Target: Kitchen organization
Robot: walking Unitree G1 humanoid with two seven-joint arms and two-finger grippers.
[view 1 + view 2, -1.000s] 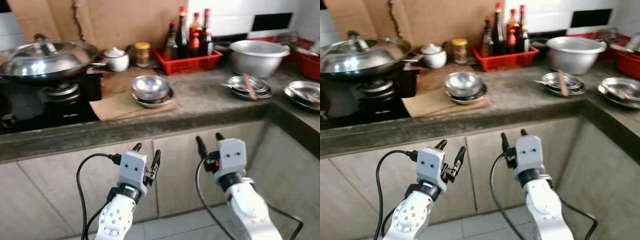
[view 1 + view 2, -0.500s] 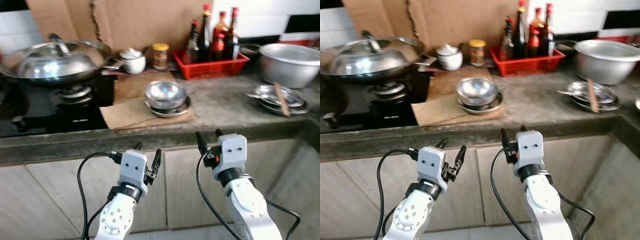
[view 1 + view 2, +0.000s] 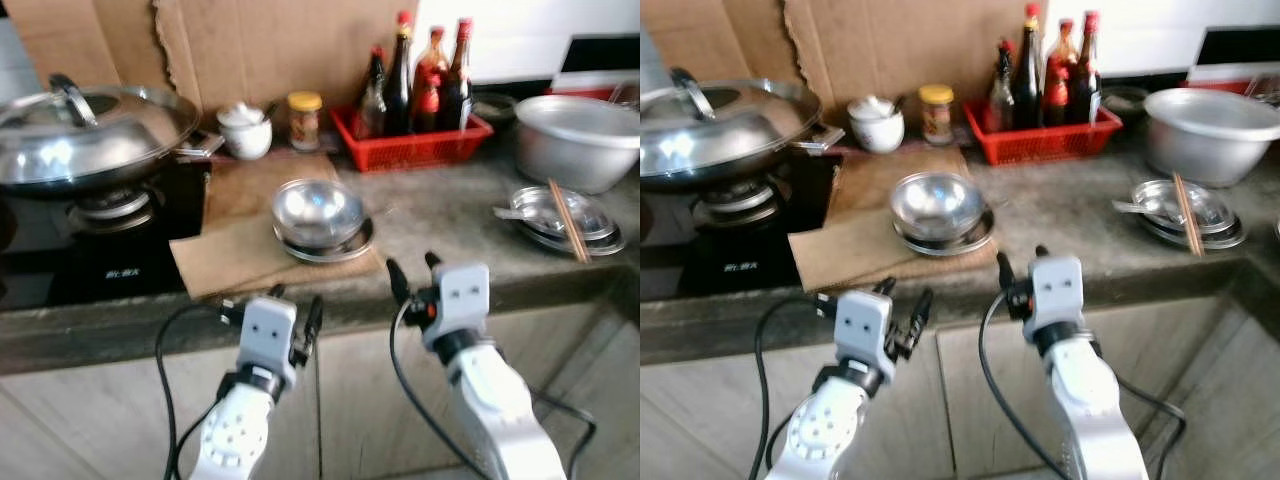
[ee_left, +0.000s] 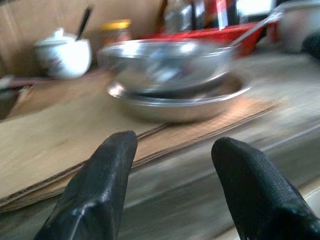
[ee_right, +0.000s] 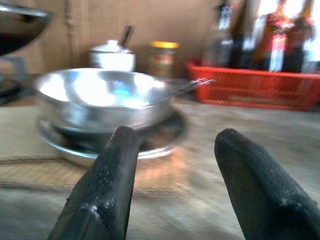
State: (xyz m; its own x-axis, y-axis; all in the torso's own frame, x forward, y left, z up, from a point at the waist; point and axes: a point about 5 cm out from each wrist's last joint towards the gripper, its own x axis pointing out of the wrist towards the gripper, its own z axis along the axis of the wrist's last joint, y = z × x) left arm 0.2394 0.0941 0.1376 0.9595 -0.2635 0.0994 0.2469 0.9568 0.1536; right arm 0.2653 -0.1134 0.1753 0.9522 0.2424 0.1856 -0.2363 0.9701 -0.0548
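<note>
Currently, the left gripper (image 3: 294,305) and right gripper (image 3: 410,273) are being held level with the counter edge (image 3: 400,300), jaws parted and holding nothing. Both are being aimed at the steel bowl (image 3: 316,211), which is sitting on a plate (image 3: 355,247) on the cardboard sheet (image 3: 225,255), probably to allow a straight approach.

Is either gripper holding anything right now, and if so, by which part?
Nothing is held. The left gripper and right gripper are both open and empty, in front of the counter edge, short of the steel bowl.
</note>
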